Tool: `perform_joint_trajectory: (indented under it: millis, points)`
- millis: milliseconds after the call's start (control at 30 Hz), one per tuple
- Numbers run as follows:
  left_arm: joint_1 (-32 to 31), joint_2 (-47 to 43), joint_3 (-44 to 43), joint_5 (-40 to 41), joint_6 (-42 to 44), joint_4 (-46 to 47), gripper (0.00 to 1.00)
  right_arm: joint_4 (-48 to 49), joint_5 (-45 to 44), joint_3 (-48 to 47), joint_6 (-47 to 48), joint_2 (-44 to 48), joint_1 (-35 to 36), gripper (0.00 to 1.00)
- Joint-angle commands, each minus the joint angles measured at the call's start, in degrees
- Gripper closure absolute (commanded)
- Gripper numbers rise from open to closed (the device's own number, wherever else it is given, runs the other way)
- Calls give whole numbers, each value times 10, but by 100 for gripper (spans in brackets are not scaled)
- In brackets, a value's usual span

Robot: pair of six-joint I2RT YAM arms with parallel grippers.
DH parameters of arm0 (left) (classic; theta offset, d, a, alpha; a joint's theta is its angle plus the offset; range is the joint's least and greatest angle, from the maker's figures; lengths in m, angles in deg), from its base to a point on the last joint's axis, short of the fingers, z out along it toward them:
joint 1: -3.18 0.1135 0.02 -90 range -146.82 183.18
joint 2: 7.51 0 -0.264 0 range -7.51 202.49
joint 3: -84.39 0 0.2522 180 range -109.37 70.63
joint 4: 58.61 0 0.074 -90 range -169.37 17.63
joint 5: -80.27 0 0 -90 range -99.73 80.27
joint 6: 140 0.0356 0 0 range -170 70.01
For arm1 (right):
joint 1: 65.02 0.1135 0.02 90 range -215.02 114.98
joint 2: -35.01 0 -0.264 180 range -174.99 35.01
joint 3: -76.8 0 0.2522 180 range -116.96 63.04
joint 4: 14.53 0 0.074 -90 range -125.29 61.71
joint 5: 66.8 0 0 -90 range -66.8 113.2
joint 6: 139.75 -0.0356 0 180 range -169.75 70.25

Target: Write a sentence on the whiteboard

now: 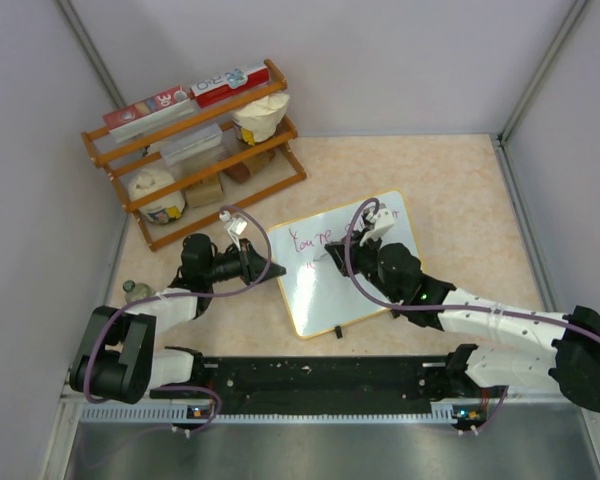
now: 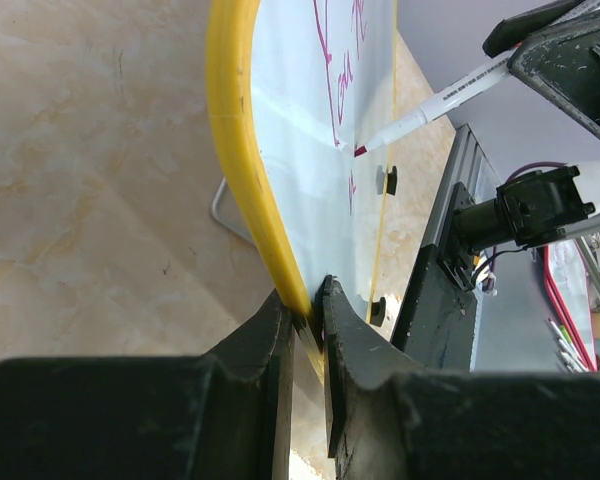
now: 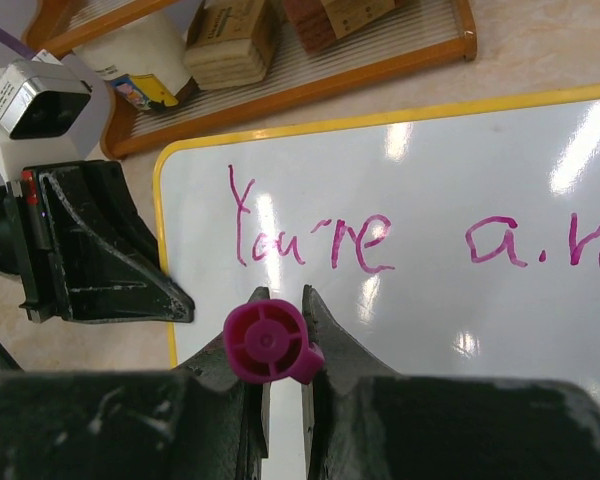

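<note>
Top external view: the whiteboard [image 1: 325,295] rests on the worktop [image 1: 460,190] between the two arms, in front of a wooden rack [image 1: 195,140], with one line of magenta writing done and a second begun. The left gripper [image 2: 308,300] has its fingers pinched narrow on the board's yellow rim, judged to be steadying it against the pressure of writing. The right gripper [image 3: 280,298] has its fingers closed around a marker [image 3: 268,343], held at a low slant with its tip at the surface below the first word, placed to write the next stroke.
</note>
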Motion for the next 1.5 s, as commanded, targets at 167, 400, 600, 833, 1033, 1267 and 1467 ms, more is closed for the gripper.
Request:
perform_joint_trajectory:
  millis: [167, 400, 600, 833, 1033, 1267, 1467]
  points:
    - [0, -7, 0, 25, 45, 18, 100, -16, 18, 6, -15, 6, 3, 100]
    - [0, -7, 0, 26, 45, 18, 100, -24, 6, 26, -26, 22, 3, 100]
    - [0, -7, 1, 26, 45, 17, 100, -29, -20, 25, -23, 28, 2, 100]
    - [0, -7, 1, 26, 45, 17, 100, -28, -46, 1, -20, 22, -2, 100]
    - [0, -8, 1, 26, 45, 17, 100, -18, -46, -9, -19, 20, -14, 100]
    - [0, -7, 1, 26, 45, 17, 100, -15, -28, -25, -14, 7, -16, 100]
    - [0, -7, 0, 25, 45, 17, 100, -10, 6, -29, -13, -2, -17, 100]
